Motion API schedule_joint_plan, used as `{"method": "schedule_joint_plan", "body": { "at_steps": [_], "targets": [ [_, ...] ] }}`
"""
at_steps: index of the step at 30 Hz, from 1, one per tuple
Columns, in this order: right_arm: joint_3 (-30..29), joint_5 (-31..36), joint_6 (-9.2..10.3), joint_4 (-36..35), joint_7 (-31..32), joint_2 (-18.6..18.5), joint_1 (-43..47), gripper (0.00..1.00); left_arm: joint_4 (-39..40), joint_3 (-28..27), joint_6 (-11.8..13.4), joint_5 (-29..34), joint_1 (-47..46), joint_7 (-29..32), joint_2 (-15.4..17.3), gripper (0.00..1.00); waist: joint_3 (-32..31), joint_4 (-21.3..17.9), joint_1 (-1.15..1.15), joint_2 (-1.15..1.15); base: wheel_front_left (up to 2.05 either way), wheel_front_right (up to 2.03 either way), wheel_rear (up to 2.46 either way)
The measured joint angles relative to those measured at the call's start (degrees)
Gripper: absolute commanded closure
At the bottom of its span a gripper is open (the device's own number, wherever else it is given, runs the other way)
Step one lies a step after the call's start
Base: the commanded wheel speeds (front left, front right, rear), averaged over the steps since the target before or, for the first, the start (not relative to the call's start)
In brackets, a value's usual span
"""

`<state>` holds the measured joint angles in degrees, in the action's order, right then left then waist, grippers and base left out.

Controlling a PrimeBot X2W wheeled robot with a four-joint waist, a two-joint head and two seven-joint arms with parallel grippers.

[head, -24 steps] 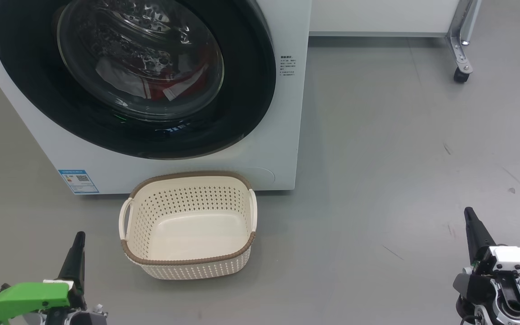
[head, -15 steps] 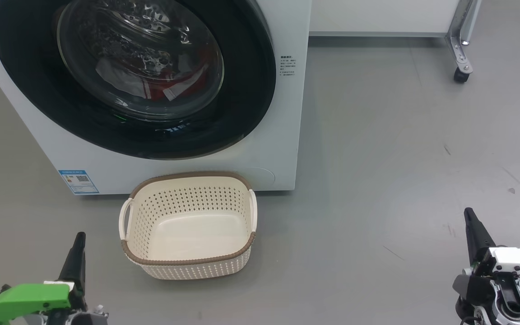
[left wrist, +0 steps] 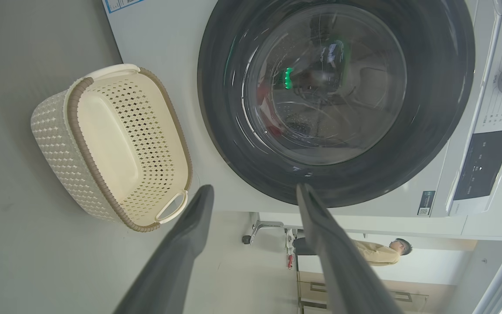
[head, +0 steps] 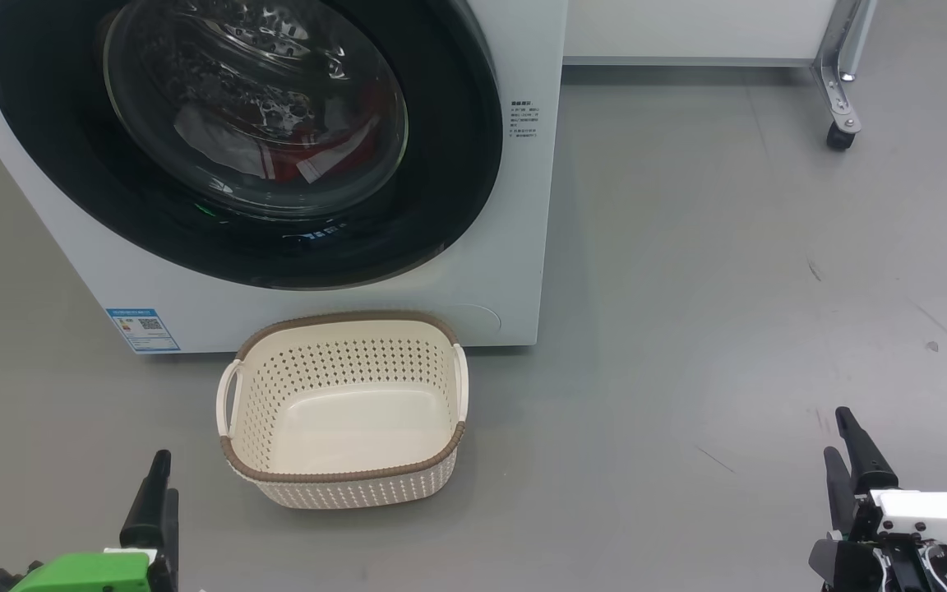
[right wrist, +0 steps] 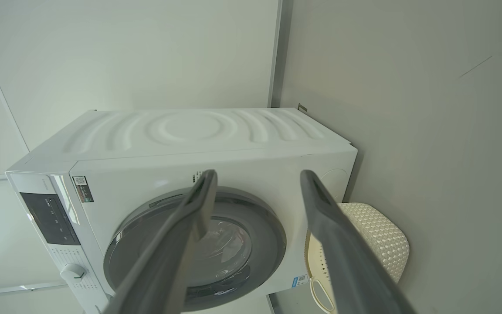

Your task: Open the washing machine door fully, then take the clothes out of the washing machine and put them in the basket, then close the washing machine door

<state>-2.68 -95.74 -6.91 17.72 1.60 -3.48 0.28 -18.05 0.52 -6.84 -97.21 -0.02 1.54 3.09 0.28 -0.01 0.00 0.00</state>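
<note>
Your left gripper (left wrist: pixel 254 187) has its two fingers spread apart, holding nothing. Your right gripper (right wrist: pixel 258 172) is the same, wide and empty. Just ahead of the left fingers, a bit to their right, sits the basket (head: pixel 342 316), with nothing in it. Past it, ahead and up, is the washing machine door (head: pixel 457 164), shut flat on the washing machine (head: pixel 523 263). The clothes (head: pixel 334 156) lie behind its glass. The door is well off to the left of your right fingers, so I think the left arm is nearer. I cannot tell where the door's grip is.
</note>
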Motion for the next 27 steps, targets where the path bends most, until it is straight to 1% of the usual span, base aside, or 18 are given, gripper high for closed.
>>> {"method": "schedule_joint_plan", "body": {
  "at_steps": [6, 17, 22, 27],
  "targets": [
    [0.4, 1.2, 0.0, -1.3, -1.3, 0.0, 0.0, 0.0, 0.6, 0.1, 0.0, 2.1, 0.0, -1.2, 0.0, 0.0, 0.0, 0.0, 0.0, 0.0, 0.0, 0.0, 0.0],
    [0.9, 4.1, -0.01, -3.4, -3.1, 0.0, 0.0, 0.0, 2.5, -0.6, 0.0, 3.8, 0.0, -3.1, -0.1, 0.0, 0.0, 0.0, 0.0, 0.0, 0.0, 0.0, 0.0],
    [0.9, 5.3, -0.01, -3.9, -4.0, 0.1, 0.0, 0.0, 3.9, -1.1, 0.0, 6.6, -0.1, -3.8, -0.2, 0.0, 0.0, 0.1, 0.0, 0.0, 0.0, 0.0, 0.0],
    [1.0, 7.9, -0.01, -5.2, -5.0, 0.1, -0.3, 0.0, 5.3, -2.0, 0.0, 8.6, -0.1, -4.7, -0.2, 0.0, 0.0, 0.1, 0.0, 0.0, 0.0, 0.0, 0.0]
  ]
}}
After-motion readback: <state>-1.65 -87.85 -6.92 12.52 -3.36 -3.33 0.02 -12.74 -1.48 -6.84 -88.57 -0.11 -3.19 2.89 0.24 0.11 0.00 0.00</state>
